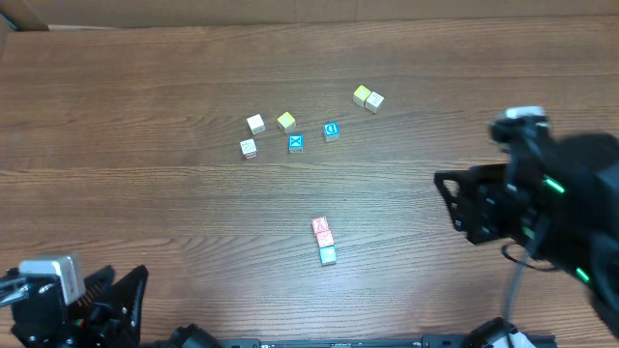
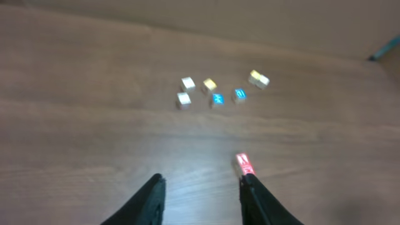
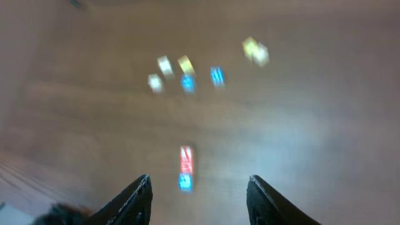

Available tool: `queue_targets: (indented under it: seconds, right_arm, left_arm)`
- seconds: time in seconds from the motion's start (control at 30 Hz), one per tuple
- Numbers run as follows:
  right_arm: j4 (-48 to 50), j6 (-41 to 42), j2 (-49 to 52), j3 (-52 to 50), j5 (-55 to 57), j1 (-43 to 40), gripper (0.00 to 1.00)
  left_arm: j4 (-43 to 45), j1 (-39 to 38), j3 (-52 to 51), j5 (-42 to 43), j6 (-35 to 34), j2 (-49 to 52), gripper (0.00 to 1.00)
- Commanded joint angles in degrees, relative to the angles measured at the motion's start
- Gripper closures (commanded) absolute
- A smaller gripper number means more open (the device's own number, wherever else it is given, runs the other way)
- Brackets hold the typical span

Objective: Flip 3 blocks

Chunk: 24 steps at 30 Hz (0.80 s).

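Wooden table (image 1: 145,87) | left gripper (image 2: 201,181) at near-left edge, jaws parted, nothing between | blocks (image 1: 324,240) mid-table in one touching row, two red then teal, well apart from both grippers | other cubes (image 1: 295,143), white, yellow and blue, scattered farther back | right gripper (image 3: 200,180) at right side, jaws wide, empty
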Motion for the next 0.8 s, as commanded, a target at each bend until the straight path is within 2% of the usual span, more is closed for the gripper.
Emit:
queue_targets:
  seconds: [0.0,0.03,0.07,0.1,0.17,0.23,0.77]
  right_arm:
    - [4.3,-3.7,-4.8,1.6,1.9,0.0,0.49]
    - [5.9,-3.7,-5.8,1.6,2.8,0.0,0.48]
    - [7.4,-3.7,-6.8,1.6,3.8,0.0,0.48]
    - [8.9,-3.7,-7.7,1.6,5.1,0.0,0.45]
    - [10.6,-3.6,-8.8,1.6,6.9,0.0,0.19]
    - [11.0,-3.6,-9.2,1.6,7.1,0.0,0.0]
    - [8.6,-3.0,-9.0,1.3,7.0,0.0,0.0]
  left_arm:
    - [1.0,0.2,0.9,-8.0,7.7,-0.3,0.62]
    - [1.1,0.2,0.9,-10.1,7.8,-0.3,0.53]
    - [1.1,0.2,0.9,-11.7,7.8,-0.3,0.16]
    - [1.0,0.2,0.9,-13.0,7.8,-0.3,0.0]
    - [1.0,0.2,0.9,-13.7,7.8,-0.3,0.0]
    - [0.8,0.2,0.9,-13.7,7.8,-0.3,0.0]
    - [-1.2,0.2,0.9,-12.7,7.8,-0.3,0.0]
